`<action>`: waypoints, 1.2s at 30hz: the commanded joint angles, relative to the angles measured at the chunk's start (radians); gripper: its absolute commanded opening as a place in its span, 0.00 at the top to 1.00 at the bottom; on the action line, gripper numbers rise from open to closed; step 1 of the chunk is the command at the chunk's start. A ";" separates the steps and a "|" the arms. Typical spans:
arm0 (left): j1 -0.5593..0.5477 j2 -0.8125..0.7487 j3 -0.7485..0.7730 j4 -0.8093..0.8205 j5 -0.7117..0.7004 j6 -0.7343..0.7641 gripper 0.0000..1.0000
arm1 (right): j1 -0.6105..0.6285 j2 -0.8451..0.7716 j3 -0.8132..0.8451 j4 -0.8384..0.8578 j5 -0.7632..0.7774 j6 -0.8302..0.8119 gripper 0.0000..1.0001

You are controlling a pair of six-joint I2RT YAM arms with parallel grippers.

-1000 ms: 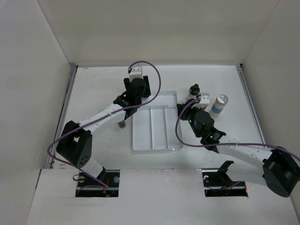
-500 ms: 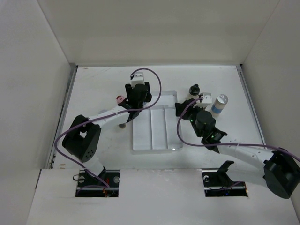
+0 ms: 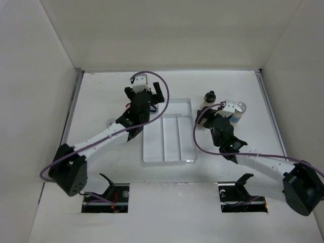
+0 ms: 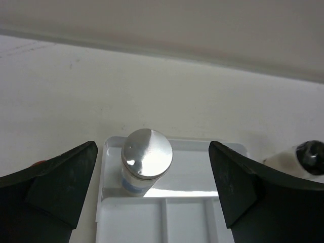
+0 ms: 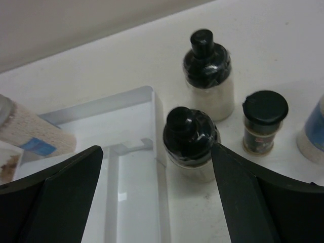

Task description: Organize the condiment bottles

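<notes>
"The setting?"
"White table (image 3: pixel 101 91), white walls (image 3: pixel 167 30), tray (image 3: pixel 172 147) centred."
"What changed?"
"Left gripper (image 4: pixel 153 148) had spread above the jar (image 4: pixel 147 154) in the tray's 11 o'clock corner. Right gripper (image 5: pixel 157 148) had spread astride a bottle (image 5: pixel 190 134) at 2 o'clock."

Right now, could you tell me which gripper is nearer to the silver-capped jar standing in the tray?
Left. The left gripper hangs open over the silver-capped jar, a finger either side; the right gripper is right of the tray, above a black-capped bottle.
</notes>
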 commanded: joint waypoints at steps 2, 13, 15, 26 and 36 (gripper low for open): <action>-0.036 -0.219 -0.107 0.131 -0.049 0.006 0.10 | -0.021 0.031 0.052 -0.070 0.089 -0.002 0.04; -0.328 -0.382 -0.471 0.230 -0.063 -0.100 0.61 | -0.088 0.150 0.120 -0.091 -0.006 -0.048 0.00; -0.351 -0.372 -0.502 0.281 -0.058 -0.100 0.62 | -0.090 0.181 0.141 -0.104 -0.038 -0.042 0.01; -0.381 -0.307 -0.588 0.485 0.049 -0.103 0.36 | -0.133 0.333 0.250 -0.128 -0.026 -0.045 0.06; -0.397 -0.249 -0.638 0.606 0.043 -0.103 0.21 | -0.134 0.424 0.310 -0.157 -0.041 -0.025 0.15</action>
